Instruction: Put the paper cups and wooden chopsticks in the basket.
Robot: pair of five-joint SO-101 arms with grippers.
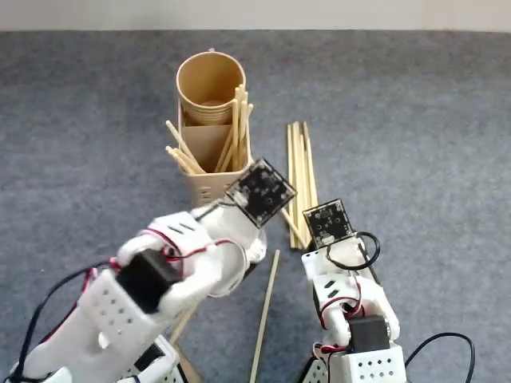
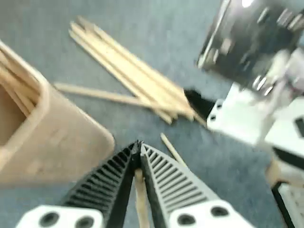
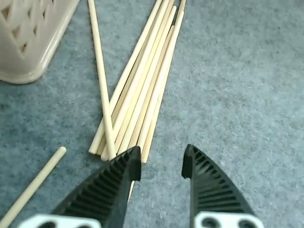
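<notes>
The beige basket stands at the back centre, with stacked paper cups and several chopsticks upright in it. A pile of wooden chopsticks lies on the carpet to its right. My left gripper hovers beside the basket's wall, shut on one chopstick that runs back between its fingers. My right gripper stands open just above the near end of the pile, one finger over the pile's edge. A single loose chopstick lies between the two arms.
Grey carpet covers the whole table. The right arm's camera board sits close to the left arm's wrist, and the right arm's black finger rests at the pile's near end. Open carpet lies far left and far right.
</notes>
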